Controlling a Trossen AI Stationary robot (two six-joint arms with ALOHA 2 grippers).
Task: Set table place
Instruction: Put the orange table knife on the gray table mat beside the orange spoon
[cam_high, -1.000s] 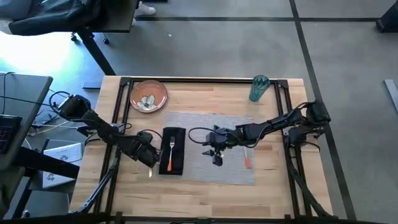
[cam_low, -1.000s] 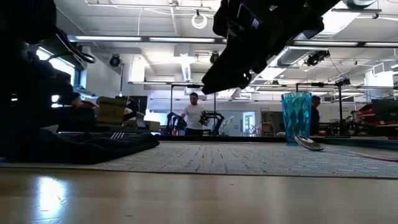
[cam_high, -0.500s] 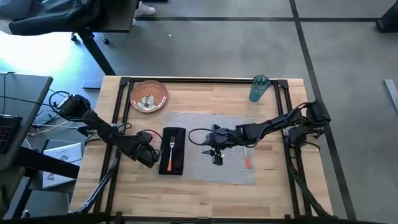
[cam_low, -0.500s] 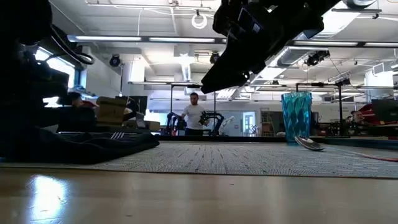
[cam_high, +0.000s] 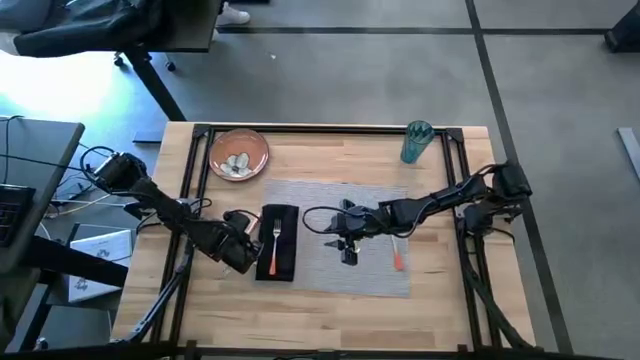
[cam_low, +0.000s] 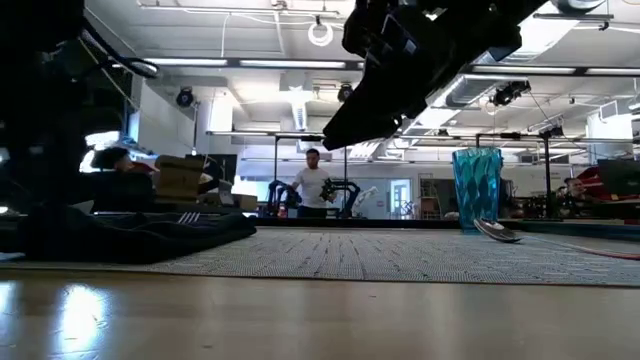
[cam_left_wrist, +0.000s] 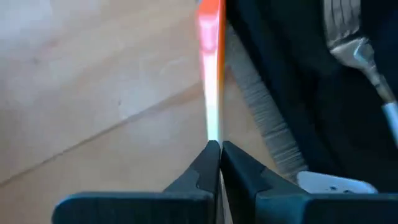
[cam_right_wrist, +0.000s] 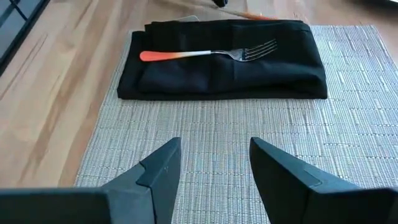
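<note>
The left gripper (cam_left_wrist: 214, 149) pinches a thin, stiff, slippery orange-handled knife (cam_left_wrist: 211, 74) edgewise beside the napkin (cam_high: 277, 243); right gripper (cam_right_wrist: 214, 163) fingers spread, waiting

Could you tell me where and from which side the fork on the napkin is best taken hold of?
Grip the fork by its orange handle, coming straight down with the tool's fingers across it. It lies flat along the black napkin, and the handle end looks bare on both sides, while the tines are thin.
</note>
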